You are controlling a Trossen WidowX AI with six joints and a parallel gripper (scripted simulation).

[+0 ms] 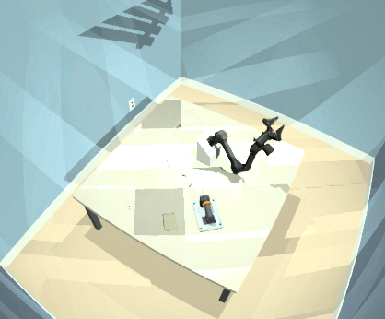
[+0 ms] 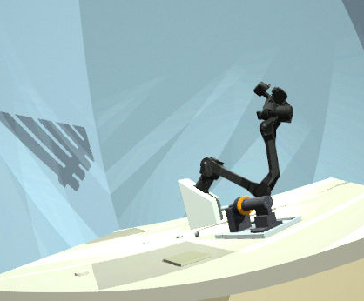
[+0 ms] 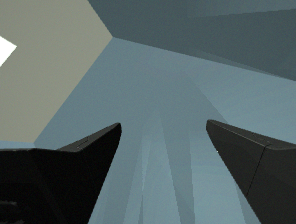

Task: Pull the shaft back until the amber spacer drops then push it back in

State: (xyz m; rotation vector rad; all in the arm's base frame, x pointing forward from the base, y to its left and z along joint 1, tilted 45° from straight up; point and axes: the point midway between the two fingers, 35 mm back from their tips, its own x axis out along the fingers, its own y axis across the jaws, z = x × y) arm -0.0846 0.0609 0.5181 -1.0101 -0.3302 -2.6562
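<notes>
Counter (image 1: 243,249) (image 2: 38,284): going by the top view, plate (image 1: 216,226) (image 2: 292,222) with the dark shaft assembly (image 1: 208,213) (image 2: 264,218) sits in from the bottom corner, between the lower-left and right edges. Amber spacer (image 1: 206,203) (image 2: 240,206) is up on the assembly, against or just beside a dark upright block (image 2: 234,218) — not on the counter. Can't tell from here if it touches that block.

Arm (image 1: 229,154) (image 2: 234,175) starts at a white wedge-shaped block (image 1: 205,153) (image 2: 197,210), bends low, then rises toward the right corner. Gripper (image 1: 280,122) (image 2: 270,90) (image 3: 162,125) is up high, well apart from the assembly; pincer wide, nothing held. Wrist view has both fingers spread, wall between.

Tan pad (image 1: 169,221) (image 2: 187,258) lies flat near the lower-left edge — on a grey patch (image 1: 153,207) (image 2: 125,270). Small white disc (image 1: 127,206) (image 2: 81,273) is nearer the left corner, same edge.
</notes>
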